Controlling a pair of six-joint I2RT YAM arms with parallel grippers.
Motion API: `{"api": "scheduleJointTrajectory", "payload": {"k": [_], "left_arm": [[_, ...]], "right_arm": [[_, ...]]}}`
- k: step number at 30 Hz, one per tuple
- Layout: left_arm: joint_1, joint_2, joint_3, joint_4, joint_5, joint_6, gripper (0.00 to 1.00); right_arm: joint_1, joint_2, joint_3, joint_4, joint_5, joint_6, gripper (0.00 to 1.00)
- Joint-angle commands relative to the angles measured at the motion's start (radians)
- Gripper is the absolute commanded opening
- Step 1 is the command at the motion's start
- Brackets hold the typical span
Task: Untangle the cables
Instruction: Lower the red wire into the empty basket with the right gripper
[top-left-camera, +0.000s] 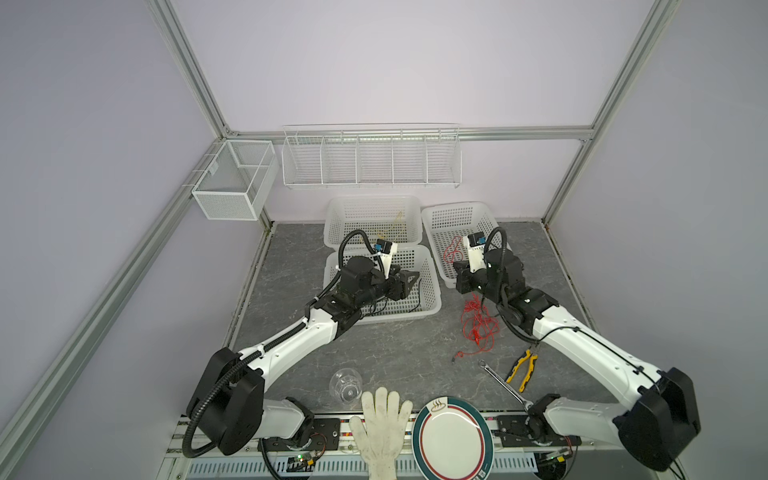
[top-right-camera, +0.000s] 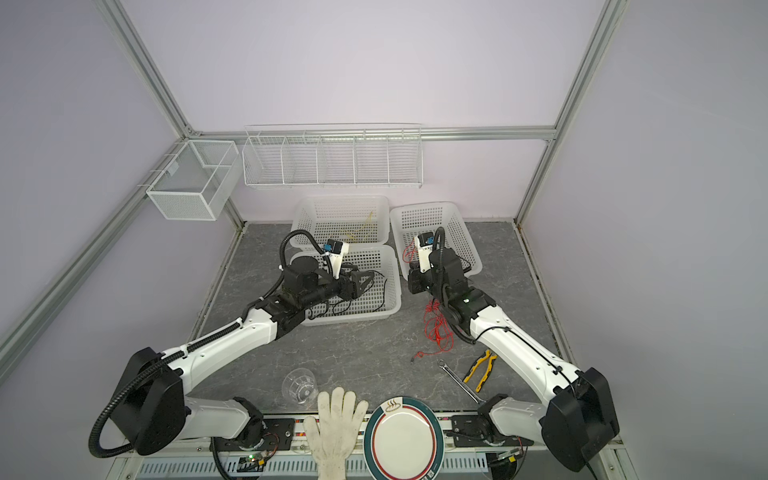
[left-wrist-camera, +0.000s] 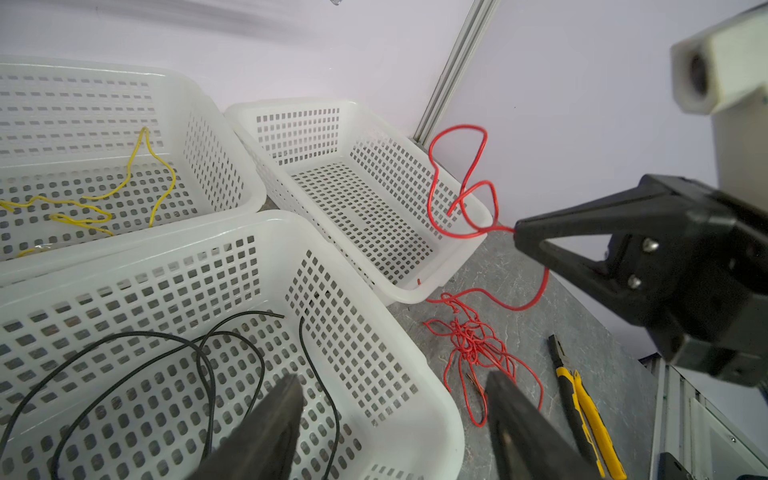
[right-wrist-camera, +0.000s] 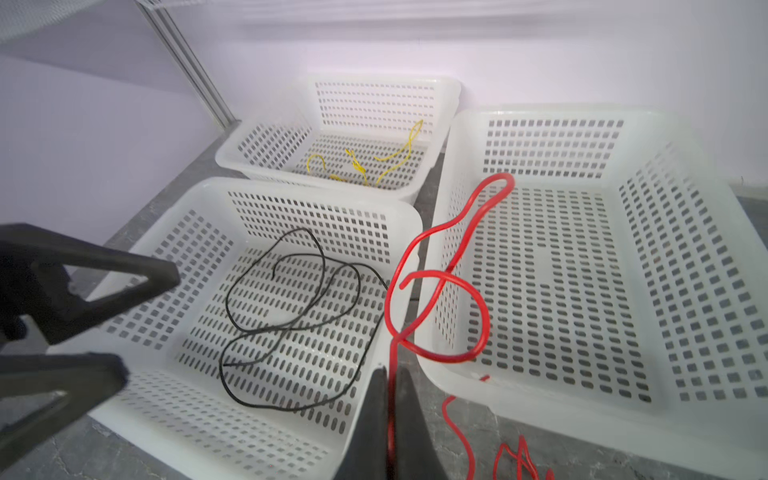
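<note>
While the right gripper (right-wrist-camera: 390, 374) is squeezed tight on the red cable (left-wrist-camera: 473, 347), one curly loop of that cable sticks up over the near left corner of the right basket (top-left-camera: 457, 206). Most of the red cable lies in a messy heap on the grey table (top-left-camera: 374, 353), just near of that basket. The right arm (top-left-camera: 582, 345) hangs over part of the heap.

The black cable (right-wrist-camera: 286, 328) lies in loose loops in the near left basket (left-wrist-camera: 166, 237). The yellow cable (right-wrist-camera: 358, 166) lies in the far left basket (top-left-camera: 374, 199).

The left gripper (left-wrist-camera: 395, 376) hangs above the near left basket with its jaws apart, holding nothing.

Near of the red heap, yellow pliers (top-left-camera: 523, 370) and a silver wrench (top-left-camera: 503, 384) lie beside each other. At the near edge sit a clear glass (top-left-camera: 345, 384), a white glove (top-left-camera: 382, 428) and a plate (top-left-camera: 453, 440).
</note>
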Motion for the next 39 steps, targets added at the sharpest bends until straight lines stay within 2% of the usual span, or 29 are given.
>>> {"api": "scheduleJointTrajectory", "payload": {"k": [1,9,14,17,24,32,39], "left_arm": [[-0.004,-0.022,-0.009,-0.007,-0.014,0.014,0.7],[-0.004,-0.006,-0.007,-0.005,-0.011,0.008,0.7],[-0.004,0.003,-0.006,0.01,-0.004,-0.005,0.7],[-0.004,0.004,-0.007,0.016,0.007,-0.015,0.7],[-0.009,-0.015,-0.021,0.01,0.027,-0.031,0.7],[-0.033,-0.024,-0.04,0.005,0.023,-0.039,0.7],[-0.043,-0.007,-0.035,-0.005,0.024,-0.04,0.7]], "right_arm": [[-0.006,-0.019,0.031,0.054,-0.028,-0.026,0.06],[-0.014,-0.106,0.035,0.02,-0.1,-0.016,0.06],[-0.016,-0.117,0.022,0.003,-0.024,-0.037,0.06],[-0.041,-0.057,0.021,-0.001,0.036,-0.046,0.06],[-0.104,0.142,0.046,0.034,0.08,-0.019,0.07],[-0.126,0.353,0.116,0.057,0.153,0.032,0.08],[-0.137,0.495,0.19,-0.004,0.159,0.039,0.15]]}}
